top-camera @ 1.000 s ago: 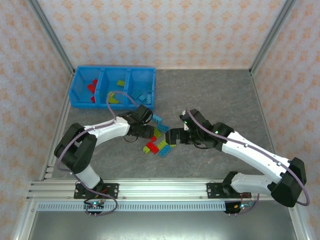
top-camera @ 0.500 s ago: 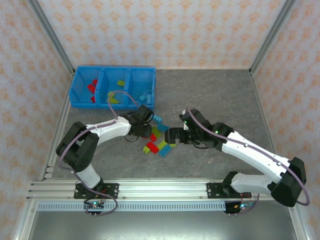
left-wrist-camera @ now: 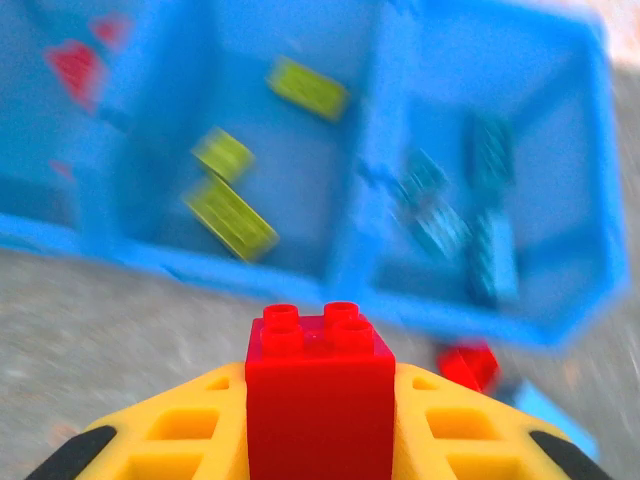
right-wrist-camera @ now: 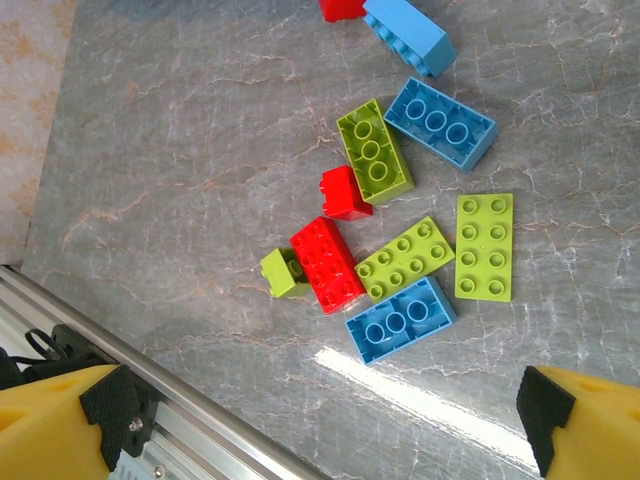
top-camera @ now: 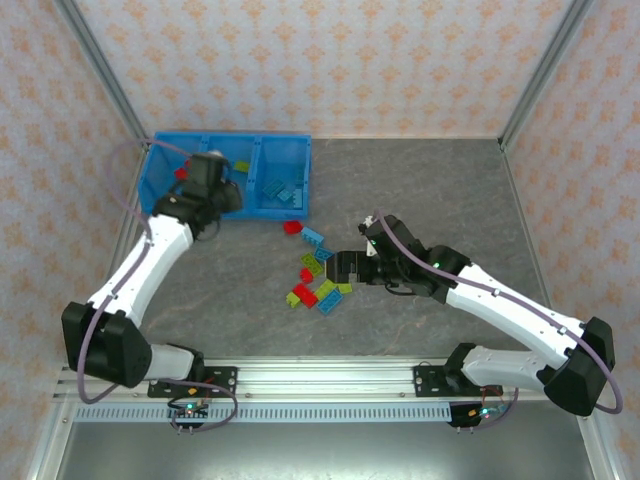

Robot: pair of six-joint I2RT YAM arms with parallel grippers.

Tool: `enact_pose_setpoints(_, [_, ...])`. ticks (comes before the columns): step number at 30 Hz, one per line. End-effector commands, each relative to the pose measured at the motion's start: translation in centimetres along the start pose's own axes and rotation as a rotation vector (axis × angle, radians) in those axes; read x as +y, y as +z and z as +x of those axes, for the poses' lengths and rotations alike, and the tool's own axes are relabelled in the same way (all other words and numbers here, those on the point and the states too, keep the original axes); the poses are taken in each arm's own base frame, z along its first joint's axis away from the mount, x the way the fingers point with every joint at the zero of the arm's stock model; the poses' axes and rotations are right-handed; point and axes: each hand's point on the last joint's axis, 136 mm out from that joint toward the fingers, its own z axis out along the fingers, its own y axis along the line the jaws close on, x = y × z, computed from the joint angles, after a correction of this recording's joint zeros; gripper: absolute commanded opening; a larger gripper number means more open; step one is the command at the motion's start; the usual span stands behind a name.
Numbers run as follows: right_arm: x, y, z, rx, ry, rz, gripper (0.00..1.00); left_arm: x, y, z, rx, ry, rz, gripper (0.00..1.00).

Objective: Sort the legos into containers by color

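Holding legos [left-wrist-camera: 232, 215] by color, blue tray [left-wrist-camera: 352, 215]

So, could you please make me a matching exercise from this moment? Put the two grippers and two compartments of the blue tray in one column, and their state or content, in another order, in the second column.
Column A
1. left gripper
2. right gripper
3. middle compartment
4. right-end compartment

Column B
a. contains light blue bricks
b. open, above the loose bricks on the table
c. shut on a red brick
d. contains lime bricks

Pairs: 1-c, 2-b, 3-d, 4-a
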Motion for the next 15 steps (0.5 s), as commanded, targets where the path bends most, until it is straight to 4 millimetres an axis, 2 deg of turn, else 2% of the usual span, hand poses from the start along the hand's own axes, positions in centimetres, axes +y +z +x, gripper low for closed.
enact_pose_setpoints(1, [1.3,-0.6,-1.4,-0.053,0.004,-0.031,1.0,4.0,1.1,-4.8,-0.046,-0.102,-0.078,0.26])
enact_pose_setpoints(3, [1.1,-0.7,-1.3,-0.051,0.004,-0.025,1.0,6.2,2.6,-7.4,-0.049,-0.167,-0.11,0.26])
enact_pose_setpoints(5, [0.7,-0.9,-1.1,-0.051,0.003,-0.014,1.0,8.2,4.4,-9.1,-0.034,-0.202,-0.15,0.26])
enact_pose_setpoints(10, [0.2,-1.8,-0.8,-0.069,0.008,-0.005,0.99,12.7,9.6,-10.7,0.058,-0.301,-0.195,0.28])
enact_pose_setpoints(13, [0.0,-2.5,-0.7,-0.076,0.011,0.001,1.0,14.1,12.2,-10.3,0.138,-0.299,-0.22,0.38])
enact_pose_setpoints(15, [-0.3,-2.8,-0.7,-0.089,0.011,0.011,0.99,13.7,12.4,-10.8,0.143,-0.288,-0.198,0.5])
